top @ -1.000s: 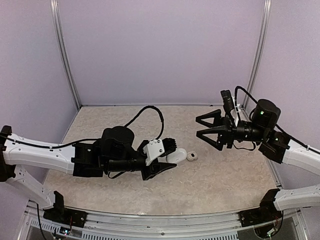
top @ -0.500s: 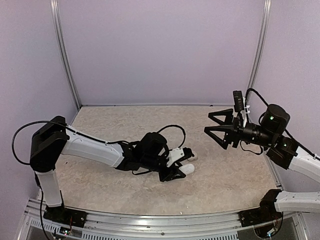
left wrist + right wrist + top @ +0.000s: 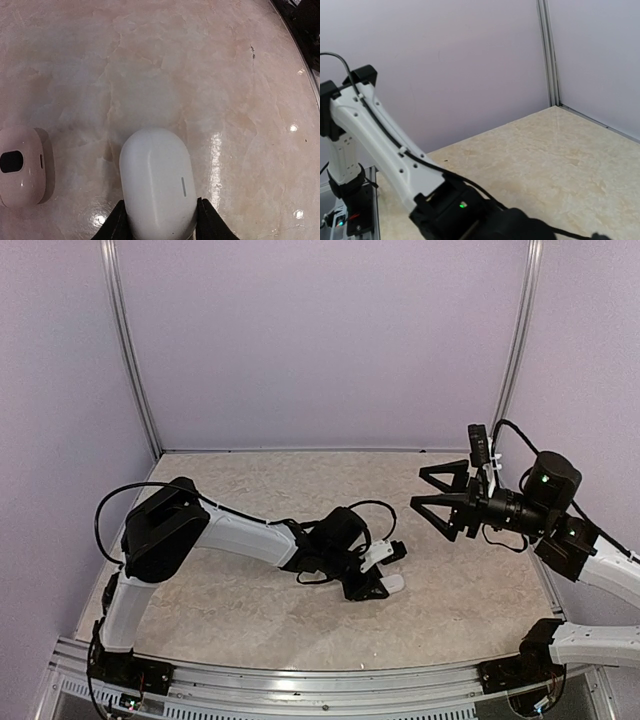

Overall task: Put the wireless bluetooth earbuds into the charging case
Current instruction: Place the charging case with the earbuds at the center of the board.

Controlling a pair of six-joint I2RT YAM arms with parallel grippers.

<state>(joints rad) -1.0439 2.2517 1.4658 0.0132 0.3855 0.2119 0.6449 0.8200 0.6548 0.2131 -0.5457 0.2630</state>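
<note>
Left end effector (image 3: 159, 222) clamped on white oval (image 3: 156, 175); case (image 3: 20, 172) on counter (image 3: 210, 75) at oval's 9 o'clock, apart. Right end effector (image 3: 428, 490) open, aloft.

Left hand (image 3: 388, 570) low and clamped; right hand (image 3: 418, 488) raised, gaping wide.

You find the oval object (image 3: 157, 185) on the tabletop (image 3: 200, 75) near its middle, between the fingers of the left tool (image 3: 162, 220). The charging case (image 3: 20, 172) lies near it but apart, on its left in the left wrist view. The right tool (image 3: 435, 502) hangs over the tabletop's right side, well apart.
</note>
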